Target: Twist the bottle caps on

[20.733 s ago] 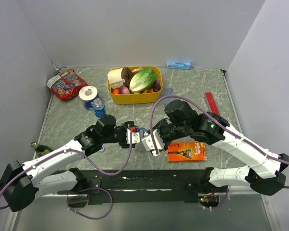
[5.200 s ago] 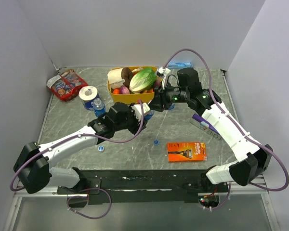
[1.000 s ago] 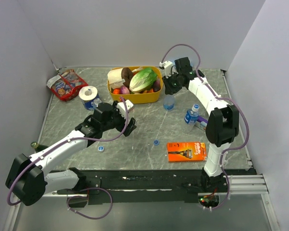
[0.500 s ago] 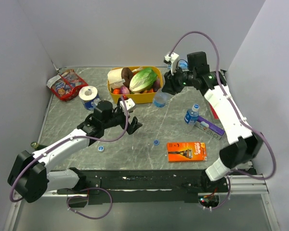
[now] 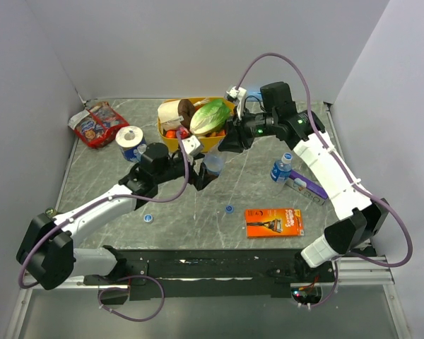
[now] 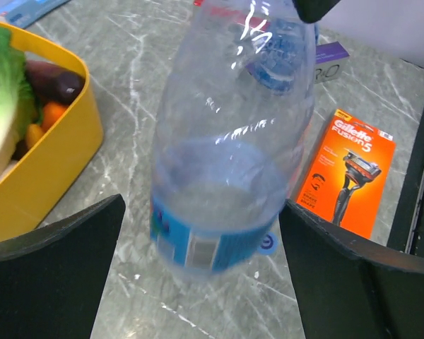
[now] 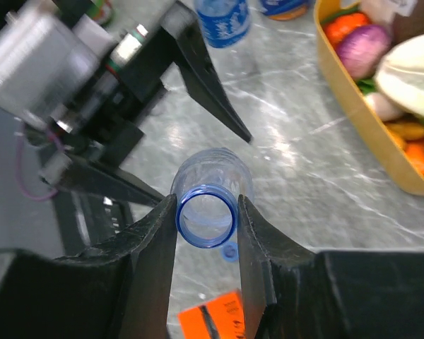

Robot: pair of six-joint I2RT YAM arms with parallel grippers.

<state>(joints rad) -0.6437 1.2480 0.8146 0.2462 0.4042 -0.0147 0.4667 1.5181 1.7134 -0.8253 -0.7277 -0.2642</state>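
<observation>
My right gripper is shut on the open neck of a clear bottle with a blue label. The capless bottle is tilted, its base high over the table between the wide-apart fingers of my open left gripper, which do not touch it. One blue bottle cap lies on the table just in front, also showing behind the bottle as a cap. A second cap lies further left. A capped bottle stands at the right, and another bottle by the paper roll.
A yellow tub of vegetables stands right behind the held bottle. An orange razor pack lies front right, a purple box beside the capped bottle. A paper roll and a snack bag sit at the back left.
My right arm has carried the bottle from the back right to the left and forward, in between my left gripper's fingers. The left gripper stayed open and shifted slightly right.
</observation>
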